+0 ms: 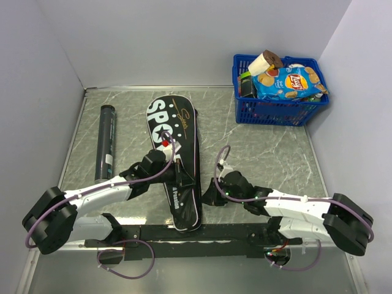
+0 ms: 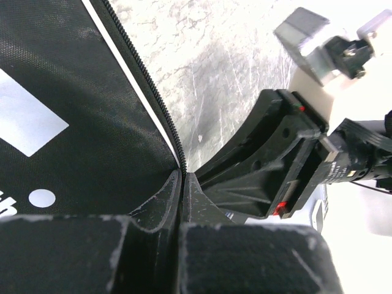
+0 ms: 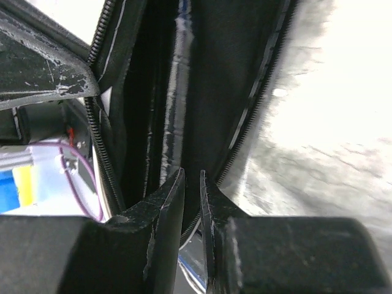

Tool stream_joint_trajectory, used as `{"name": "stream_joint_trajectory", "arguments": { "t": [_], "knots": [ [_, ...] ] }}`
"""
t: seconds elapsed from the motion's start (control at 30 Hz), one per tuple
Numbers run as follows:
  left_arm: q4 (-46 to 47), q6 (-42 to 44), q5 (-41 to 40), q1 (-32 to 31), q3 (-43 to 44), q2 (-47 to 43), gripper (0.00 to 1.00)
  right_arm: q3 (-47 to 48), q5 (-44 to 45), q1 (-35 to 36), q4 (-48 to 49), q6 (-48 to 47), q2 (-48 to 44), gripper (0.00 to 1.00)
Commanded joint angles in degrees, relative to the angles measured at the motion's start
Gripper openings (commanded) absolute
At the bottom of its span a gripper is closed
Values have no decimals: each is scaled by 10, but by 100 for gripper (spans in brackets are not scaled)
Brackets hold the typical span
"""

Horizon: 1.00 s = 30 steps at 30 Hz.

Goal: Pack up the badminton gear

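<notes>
- Opening the mouth of the black "SPORT" cover (image 1: 173, 128) seems to be the step in hand; the cover lies flat in the middle of the table, narrow end toward the arms.
- The left gripper (image 2: 182, 179) is pressed together on one zip edge. It should lift slowly, so that the thin cloth does not slip out.
- The right gripper (image 3: 192, 179) stands at the gaping edge with only a narrow gap. Whether cloth is between the fingers, I cannot tell. It should catch the other edge alone.
- The tube (image 1: 106, 141) lies apart, left of the cover.
- The blue basket (image 1: 272, 113), far right, is not concerned.
</notes>
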Motion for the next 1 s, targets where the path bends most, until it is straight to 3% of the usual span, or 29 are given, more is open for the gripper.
{"name": "stream_joint_trajectory", "arguments": {
  "t": [0.0, 0.3, 0.5, 0.63, 0.87, 0.97],
  "knots": [
    [44, 6, 27, -6, 23, -5, 1, 4, -48, 3, 89, 7, 42, 24],
    [45, 5, 31, -7, 23, -6, 1, 40, -120, 50, 235, 29, 181, 25],
    [39, 11, 34, -8, 20, -15, 1, 49, -124, 64, 252, 35, 213, 25],
    [24, 21, 29, -7, 20, -21, 1, 61, -59, 58, 111, 1, 156, 27],
    [-23, 50, 2, -17, 20, -19, 1, 115, 100, -10, -164, -68, 37, 51],
    [-37, 58, -11, -28, 18, -10, 1, 136, 123, -59, -209, -107, 8, 56]
  ]
}}
